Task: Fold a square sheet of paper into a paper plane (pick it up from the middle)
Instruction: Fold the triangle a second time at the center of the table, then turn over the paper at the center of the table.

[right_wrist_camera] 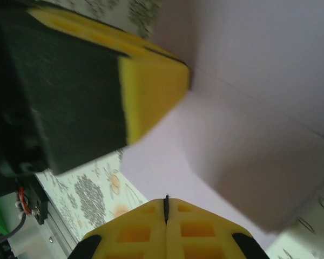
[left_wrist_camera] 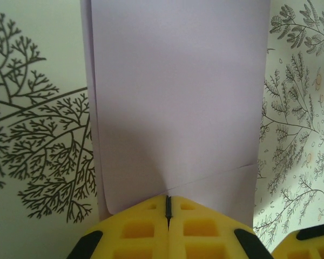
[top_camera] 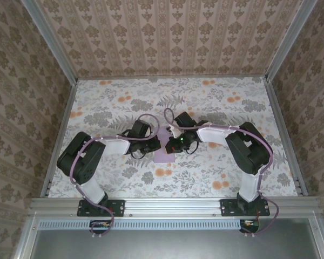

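Note:
The square sheet of paper (top_camera: 163, 155) is plain lilac and lies partly folded on the floral tablecloth (top_camera: 216, 108) at mid-table. Both grippers meet over it. In the left wrist view the paper (left_wrist_camera: 178, 97) stretches away from my left gripper (left_wrist_camera: 168, 200), whose yellow jaws are shut, tips resting where a slanted crease ends. My right gripper (right_wrist_camera: 166, 200) is shut too, its tips against the paper (right_wrist_camera: 167, 156). A raised, shadowed flap (right_wrist_camera: 259, 162) lies beyond it. The left gripper's yellow finger (right_wrist_camera: 151, 86) touches the paper at a crease. From above, the left gripper (top_camera: 155, 143) and right gripper (top_camera: 171, 144) sit close together.
Patterned walls enclose the table on the left, far and right sides. A metal rail (top_camera: 173, 205) with both arm bases runs along the near edge. Purple cables loop beside each arm. Tablecloth shows on both sides of the paper (left_wrist_camera: 38, 135).

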Tool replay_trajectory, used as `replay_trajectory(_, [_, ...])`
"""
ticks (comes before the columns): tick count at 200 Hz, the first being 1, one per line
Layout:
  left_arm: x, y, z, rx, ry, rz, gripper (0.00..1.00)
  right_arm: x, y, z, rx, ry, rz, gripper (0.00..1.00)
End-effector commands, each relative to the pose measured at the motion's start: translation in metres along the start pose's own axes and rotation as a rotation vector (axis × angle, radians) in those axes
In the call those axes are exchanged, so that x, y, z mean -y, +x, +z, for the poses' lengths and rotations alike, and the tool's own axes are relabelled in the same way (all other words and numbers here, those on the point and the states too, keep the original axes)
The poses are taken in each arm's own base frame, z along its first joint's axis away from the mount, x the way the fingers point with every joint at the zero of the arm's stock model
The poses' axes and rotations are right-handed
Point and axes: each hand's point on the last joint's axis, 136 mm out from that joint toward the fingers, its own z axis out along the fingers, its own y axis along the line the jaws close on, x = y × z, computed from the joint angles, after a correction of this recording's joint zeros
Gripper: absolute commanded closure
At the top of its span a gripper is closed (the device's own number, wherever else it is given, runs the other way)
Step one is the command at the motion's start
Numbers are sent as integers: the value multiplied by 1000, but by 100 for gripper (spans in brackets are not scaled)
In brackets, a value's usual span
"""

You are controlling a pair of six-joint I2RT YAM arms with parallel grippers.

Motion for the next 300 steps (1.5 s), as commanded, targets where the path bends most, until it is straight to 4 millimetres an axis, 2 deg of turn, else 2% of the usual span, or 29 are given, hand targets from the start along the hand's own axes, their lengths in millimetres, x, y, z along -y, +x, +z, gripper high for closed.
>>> replay_trajectory(1, [-42,24,3,-59,-147,-59,100,8,6,13,-55,33,19,100])
replay_trajectory(44, [-48,26,3,-67,-174,-69,100,20,19,19,-97,66,30,100])
replay_trajectory(115, [-57,31,4,-88,-188,-66,100,48,74,13,-136,72,77,100])
replay_trajectory(138, [-53,29,4,-86,-176,-53,100,50,81,6,-108,40,97,100])
replay_trajectory(158, [-41,23,3,-75,-129,-37,100,40,72,-4,-60,23,83,100])
replay_trajectory(193, [-1,-2,-7,-25,-13,14,100,16,31,-37,105,15,34,100])
replay_trajectory(200, [8,-8,-12,-6,10,25,96,15,23,-43,133,28,39,100])
replay_trajectory(208, [16,-15,-16,10,32,30,89,17,13,-49,164,38,55,96])
replay_trajectory(231, [35,-31,-34,64,69,25,73,15,-10,-58,226,15,70,71])
replay_trajectory(240, [35,-35,-41,82,58,12,68,16,-18,-59,242,21,64,64])
replay_trajectory(260, [28,-37,-53,119,27,-16,57,18,-31,-57,254,23,66,55])
replay_trajectory(300, [2,-28,-68,161,-22,-93,34,29,-48,-40,212,-10,91,53])
